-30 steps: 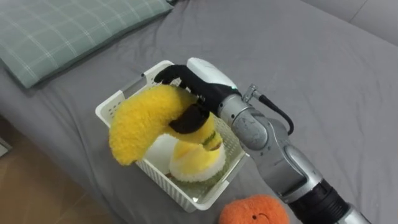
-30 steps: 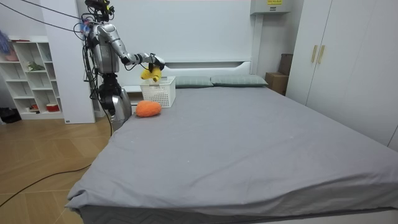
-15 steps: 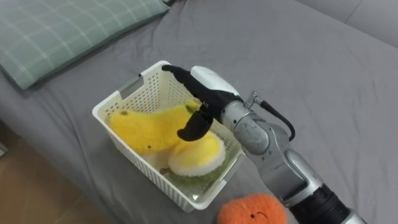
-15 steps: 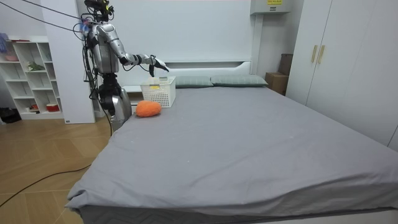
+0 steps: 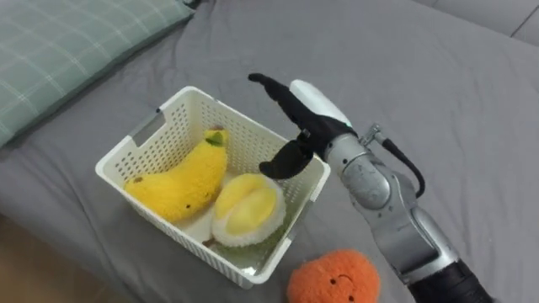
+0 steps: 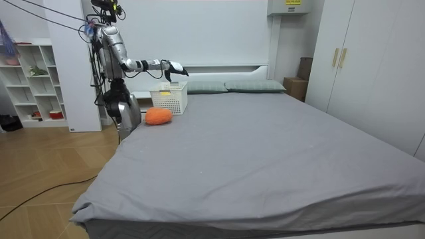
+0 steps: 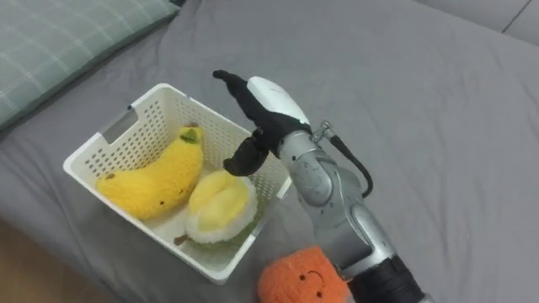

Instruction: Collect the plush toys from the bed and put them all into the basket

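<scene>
A white slatted basket (image 5: pixel 141 144) (image 7: pixel 109 135) (image 6: pixel 169 99) stands on the grey bed near its edge. Inside lie a yellow plush banana (image 5: pixel 177 180) (image 7: pixel 152 178) and a pale yellow plush durian (image 5: pixel 247 208) (image 7: pixel 217 204). An orange round plush toy (image 5: pixel 333 279) (image 7: pixel 303 279) (image 6: pixel 158 116) with a smiling face lies on the sheet just in front of the basket. My right hand (image 5: pixel 304 115) (image 7: pixel 263 104) (image 6: pixel 175 67) hovers open above the basket's far right rim, fingers stretched out, holding nothing.
A green checked pillow (image 5: pixel 67 50) (image 7: pixel 59 42) lies at the upper left. The grey sheet (image 5: pixel 421 76) stretches flat to the right. In the room view I stand at the bed's head corner beside white shelves (image 6: pixel 33 79); wardrobes (image 6: pixel 358 60) line the far side.
My right hand let go of the plush banana, which now lies in the basket beside the durian. The hand opened and rose up and away to the right of the basket.
</scene>
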Available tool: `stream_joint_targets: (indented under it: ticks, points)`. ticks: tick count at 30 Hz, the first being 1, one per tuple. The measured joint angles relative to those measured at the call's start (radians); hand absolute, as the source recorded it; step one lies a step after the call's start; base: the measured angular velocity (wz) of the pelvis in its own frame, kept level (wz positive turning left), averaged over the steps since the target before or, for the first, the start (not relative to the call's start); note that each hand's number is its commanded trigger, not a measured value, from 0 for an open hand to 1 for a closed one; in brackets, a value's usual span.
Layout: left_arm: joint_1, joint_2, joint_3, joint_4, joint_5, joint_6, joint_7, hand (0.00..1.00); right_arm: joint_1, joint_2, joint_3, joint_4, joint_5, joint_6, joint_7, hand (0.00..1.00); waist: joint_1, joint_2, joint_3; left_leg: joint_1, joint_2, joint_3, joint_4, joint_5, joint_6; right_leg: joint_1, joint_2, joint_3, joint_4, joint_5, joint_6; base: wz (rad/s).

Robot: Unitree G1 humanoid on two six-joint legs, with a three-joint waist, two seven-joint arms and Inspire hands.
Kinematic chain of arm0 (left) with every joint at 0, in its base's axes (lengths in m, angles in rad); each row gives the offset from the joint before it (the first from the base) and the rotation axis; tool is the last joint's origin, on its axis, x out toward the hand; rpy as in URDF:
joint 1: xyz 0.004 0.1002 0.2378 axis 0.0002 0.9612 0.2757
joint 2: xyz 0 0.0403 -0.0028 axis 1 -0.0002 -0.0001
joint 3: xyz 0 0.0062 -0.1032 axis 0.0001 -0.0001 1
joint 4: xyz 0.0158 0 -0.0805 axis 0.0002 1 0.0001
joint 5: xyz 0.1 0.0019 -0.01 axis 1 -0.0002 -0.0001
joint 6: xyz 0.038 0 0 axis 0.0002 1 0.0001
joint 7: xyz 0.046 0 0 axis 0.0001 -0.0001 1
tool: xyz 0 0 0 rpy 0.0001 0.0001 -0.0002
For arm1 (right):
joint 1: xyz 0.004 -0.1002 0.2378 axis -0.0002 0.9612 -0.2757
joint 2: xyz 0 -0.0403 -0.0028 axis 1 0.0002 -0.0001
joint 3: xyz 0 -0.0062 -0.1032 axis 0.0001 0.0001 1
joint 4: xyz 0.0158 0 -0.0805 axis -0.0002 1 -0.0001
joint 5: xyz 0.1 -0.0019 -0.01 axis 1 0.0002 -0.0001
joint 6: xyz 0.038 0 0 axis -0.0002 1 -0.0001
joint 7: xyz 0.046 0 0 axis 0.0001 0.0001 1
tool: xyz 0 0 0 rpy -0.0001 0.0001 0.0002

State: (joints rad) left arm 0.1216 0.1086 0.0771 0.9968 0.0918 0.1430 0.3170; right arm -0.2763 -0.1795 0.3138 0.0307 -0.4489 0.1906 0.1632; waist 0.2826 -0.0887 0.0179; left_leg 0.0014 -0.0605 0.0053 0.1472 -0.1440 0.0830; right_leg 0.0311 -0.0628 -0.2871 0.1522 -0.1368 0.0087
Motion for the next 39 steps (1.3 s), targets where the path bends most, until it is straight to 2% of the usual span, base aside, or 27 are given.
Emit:
stream_joint_targets:
  ticks: [3, 6, 11, 14, 18, 23, 28, 32, 39]
  points:
    - [0.027, -0.005, 0.0, -0.019, -0.001, -0.001, -0.001, 0.0, 0.105, -0.008, -0.076, -0.06, 0.04, -0.005, -0.036, 0.0, -0.042, 0.013, -0.0121, 0.011, 0.003, 0.015, -0.005, -0.001, 0.001, 0.003, -0.002, 0.014, 0.003, 0.0, 0.0, -0.13]
    - [0.029, -0.007, 0.019, -0.018, -0.001, -0.013, -0.001, 0.0, 0.173, -0.015, -0.112, -0.073, 0.047, -0.008, -0.045, 0.0, -0.077, 0.02, -0.0161, 0.027, 0.011, 0.042, -0.015, -0.001, 0.0, 0.005, 0.008, 0.044, 0.003, 0.004, -0.005, -0.26]
    - [0.05, -0.009, 0.049, -0.017, -0.002, -0.031, -0.001, 0.0, 0.228, -0.019, -0.172, -0.072, 0.062, -0.008, -0.048, 0.0, -0.12, 0.027, -0.0135, 0.039, 0.021, 0.076, -0.019, -0.007, -0.004, 0.004, 0.019, 0.086, 0.005, 0.012, -0.01, -0.25]
    - [0.067, -0.007, 0.046, -0.018, -0.002, -0.032, -0.001, 0.0, 0.274, -0.024, -0.184, -0.061, 0.07, -0.011, -0.06, 0.0, -0.151, 0.03, -0.0163, 0.048, 0.024, 0.084, -0.019, -0.013, -0.004, 0.013, 0.022, 0.091, 0.007, 0.013, -0.01, -0.1]
    - [0.079, -0.009, 0.048, -0.016, -0.002, -0.035, -0.007, 0.0, 0.339, -0.022, -0.189, 0.006, 0.089, -0.02, -0.064, 0.0, -0.169, 0.032, -0.0155, 0.056, 0.028, 0.102, -0.016, -0.018, -0.004, 0.014, 0.027, 0.097, 0.008, 0.014, -0.011, -0.11]
    - [0.078, -0.009, 0.049, -0.017, -0.001, -0.04, -0.006, 0.0, 0.38, -0.021, -0.19, 0.076, 0.088, -0.019, -0.057, 0.0, -0.18, 0.029, -0.0172, 0.046, 0.029, 0.102, -0.015, -0.019, -0.004, 0.002, 0.026, 0.097, 0.017, 0.014, -0.011, 0.0]
    - [0.066, -0.008, 0.043, -0.017, -0.004, -0.041, -0.005, 0.0, 0.377, -0.012, -0.179, 0.193, 0.086, -0.028, -0.057, 0.0, -0.19, 0.028, -0.0179, 0.046, 0.029, 0.102, -0.015, -0.019, -0.004, 0.003, 0.028, 0.104, 0.016, 0.014, -0.011, 0.0]
    - [0.07, -0.009, 0.037, -0.017, -0.012, -0.042, -0.002, 0.0, 0.387, 0.0, -0.16, 0.308, 0.066, -0.023, -0.039, 0.0, -0.183, 0.027, -0.0186, 0.045, 0.028, 0.096, -0.014, -0.02, -0.004, 0.004, 0.028, 0.094, 0.016, 0.014, -0.011, 0.02]
    - [0.073, -0.01, 0.018, -0.026, -0.012, -0.04, -0.006, 0.0, 0.394, 0.025, -0.09, 0.369, 0.006, -0.012, 0.023, 0.0, -0.157, 0.03, -0.0161, 0.04, 0.028, 0.081, -0.01, -0.021, -0.005, 0.007, 0.028, 0.078, 0.015, 0.014, -0.011, 0.06]
